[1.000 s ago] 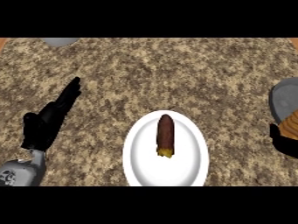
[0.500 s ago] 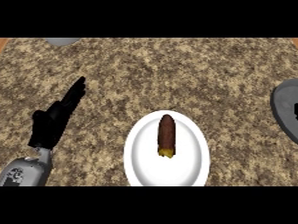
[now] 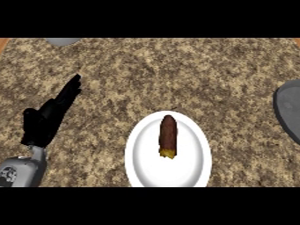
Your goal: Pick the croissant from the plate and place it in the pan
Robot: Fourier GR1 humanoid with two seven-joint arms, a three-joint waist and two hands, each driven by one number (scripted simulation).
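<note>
Left black hand (image 3: 48, 116) rests with straight fingers on the speckled stone surface (image 3: 178, 74), left of the dark brown sweet potato, which lies lengthwise on the white oval plate (image 3: 191, 169); the grey pan (image 3: 294, 116) sits far right, right hand barely in view.

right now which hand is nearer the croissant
Right. The left hand rests open on the counter, left of the plate with the sweet potato. The right hand is mostly out of view.
</note>
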